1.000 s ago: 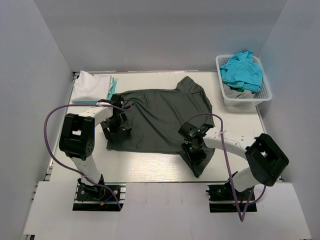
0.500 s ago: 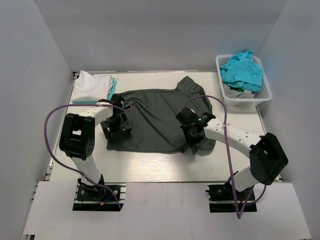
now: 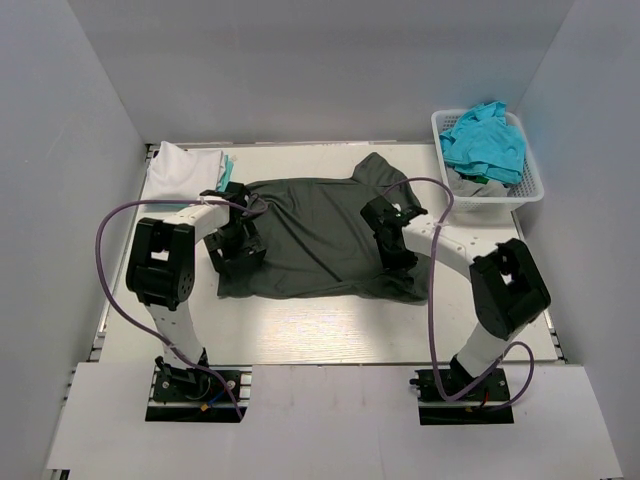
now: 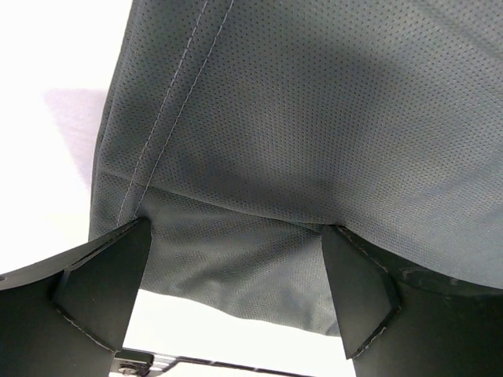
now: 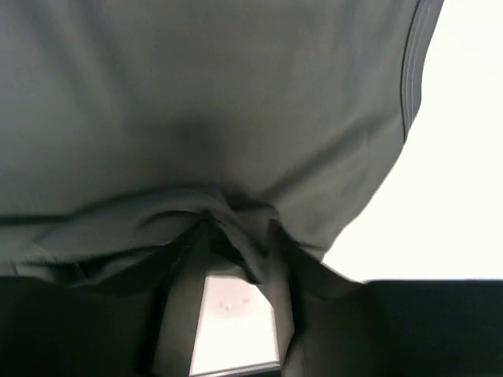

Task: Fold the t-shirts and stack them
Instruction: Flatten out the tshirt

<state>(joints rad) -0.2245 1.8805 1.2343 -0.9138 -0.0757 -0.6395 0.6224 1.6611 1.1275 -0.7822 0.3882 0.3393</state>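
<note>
Looks like first fold on the dark t-shirt (image 3: pixel 310 235) spread across the table (image 3: pixel 300 335): your left gripper (image 4: pixel 236 236) gapes empty over its hem, can't tell if your right gripper (image 5: pixel 232 275) grips the bunched cloth, so next pinch both edges and fold across.

I'm seeing a dark charcoal t-shirt (image 3: pixel 320 235) lying spread across the middle of the surface, mostly flat and bunching up along its right side. A white t-shirt (image 3: pixel 180 172) is sitting folded at the far left, a teal t-shirt (image 3: pixel 229 170) peeking out beneath it. Turquoise t-shirts (image 3: pixel 485 145) are lying crumpled in the basket (image 3: pixel 495 203) at the far right.
</note>
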